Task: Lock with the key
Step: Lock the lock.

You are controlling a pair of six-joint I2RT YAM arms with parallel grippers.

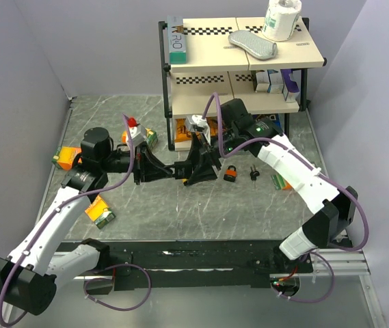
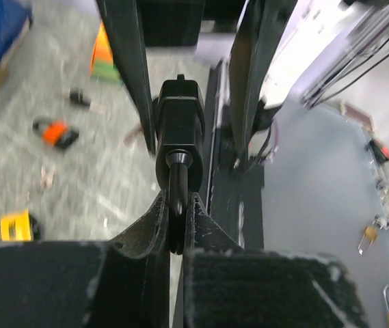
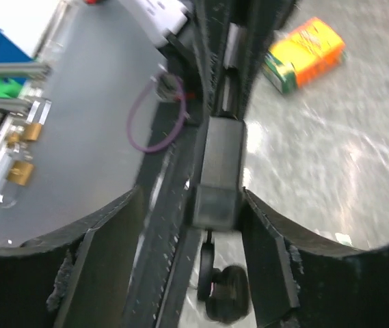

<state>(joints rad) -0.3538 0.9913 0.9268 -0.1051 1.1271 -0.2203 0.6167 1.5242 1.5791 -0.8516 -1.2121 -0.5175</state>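
Left gripper (image 2: pixel 178 229): jaws clenched on black padlock (image 2: pixel 178 126) shackle.
Right gripper (image 3: pixel 201 198): jaws released, straddling its body.
Next: likely regrip blurred key (image 3: pixel 223 301), turn.

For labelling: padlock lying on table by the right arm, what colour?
Orange padlock, dark shackle; clearest in top view.

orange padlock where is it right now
Top view: the orange padlock lies on the table right of centre, beside the right gripper, with a black key just to its right and the shelf behind.

Bright, soft light comes from above. The grey table (image 1: pixel 180 198) shines a little. Both wrist pictures are blurry and smeared.
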